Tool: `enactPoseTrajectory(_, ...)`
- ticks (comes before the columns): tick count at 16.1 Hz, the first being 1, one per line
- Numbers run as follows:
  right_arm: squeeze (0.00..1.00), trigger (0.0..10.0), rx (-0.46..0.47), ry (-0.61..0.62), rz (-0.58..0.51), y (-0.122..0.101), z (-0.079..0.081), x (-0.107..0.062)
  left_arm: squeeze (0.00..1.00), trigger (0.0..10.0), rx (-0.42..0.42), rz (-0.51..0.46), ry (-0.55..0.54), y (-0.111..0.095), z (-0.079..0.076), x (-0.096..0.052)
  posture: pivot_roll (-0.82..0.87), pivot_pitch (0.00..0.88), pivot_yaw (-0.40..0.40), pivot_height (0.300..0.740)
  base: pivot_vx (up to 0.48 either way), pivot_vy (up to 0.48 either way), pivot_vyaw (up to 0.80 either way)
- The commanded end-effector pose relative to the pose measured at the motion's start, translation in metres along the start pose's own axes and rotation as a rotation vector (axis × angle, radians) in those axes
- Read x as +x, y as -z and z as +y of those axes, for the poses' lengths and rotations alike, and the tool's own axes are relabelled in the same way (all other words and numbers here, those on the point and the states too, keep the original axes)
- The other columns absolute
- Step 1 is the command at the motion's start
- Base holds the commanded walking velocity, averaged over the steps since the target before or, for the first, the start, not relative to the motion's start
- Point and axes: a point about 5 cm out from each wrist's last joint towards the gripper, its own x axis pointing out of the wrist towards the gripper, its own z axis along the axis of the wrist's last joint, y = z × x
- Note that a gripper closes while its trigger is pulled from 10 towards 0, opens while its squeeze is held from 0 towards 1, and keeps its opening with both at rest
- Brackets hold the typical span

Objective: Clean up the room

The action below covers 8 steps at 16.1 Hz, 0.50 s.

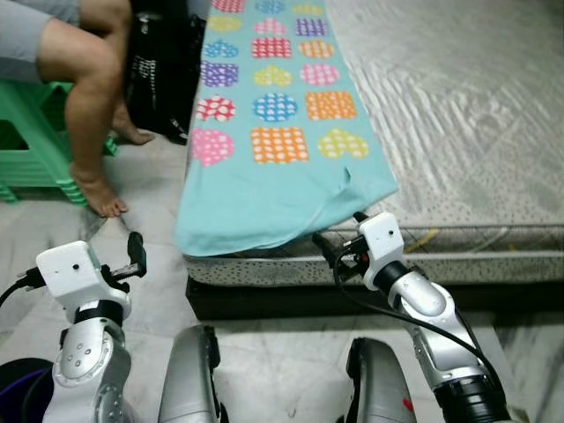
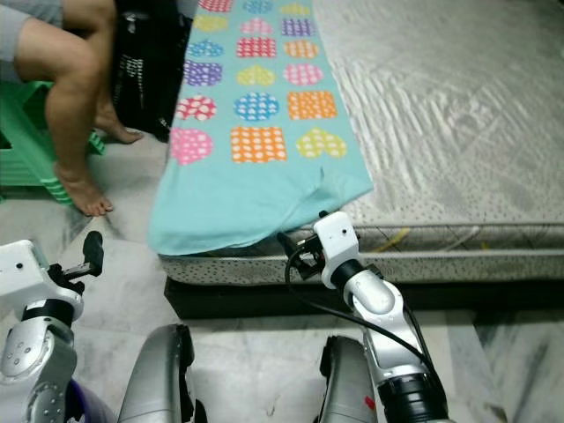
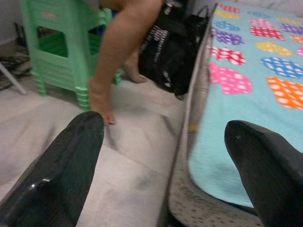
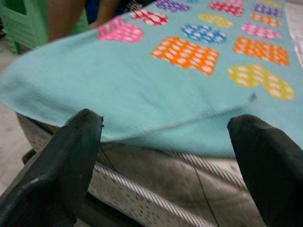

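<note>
A teal blanket [image 1: 273, 176] printed with coloured hearts and squares lies along the left side of a grey mattress [image 1: 458, 115]. Its near end hangs a little over the mattress's front edge. My right gripper [image 1: 339, 233] is open at that front edge, level with the blanket's hem. In the right wrist view the hem [image 4: 156, 109] lies between and just beyond the two fingers, which hold nothing. My left gripper [image 1: 134, 257] is open over the floor to the left of the mattress. In the left wrist view its fingers [image 3: 71, 161] frame the bare floor and the mattress's side.
A person sits on a green plastic stool [image 1: 31, 141] at the left, bare leg [image 1: 88, 115] and foot on the floor. A black bag [image 1: 163, 66] leans against the mattress beside them. A purple object [image 1: 18, 388] sits by my left arm. Pale marble floor [image 1: 159, 291] lies in front.
</note>
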Motion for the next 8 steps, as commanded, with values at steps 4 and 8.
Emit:
enactPoseTrajectory(4,0.0,10.0,-0.002,0.0,0.006,0.0029,-0.0017,-0.0024,0.0,10.0,0.0,-0.004,0.026,-0.0009,-0.001,-0.0014,-0.1,0.129,-0.015,0.517,0.131,0.0,0.0)
enactPoseTrajectory(8,0.0,10.0,0.0,-0.004,0.003,0.0027,-0.0011,-0.0021,0.0,10.0,0.001,-0.005,0.037,-0.0009,-0.002,-0.0017,-0.1,0.129,-0.015,0.517,0.278,0.0,0.0)
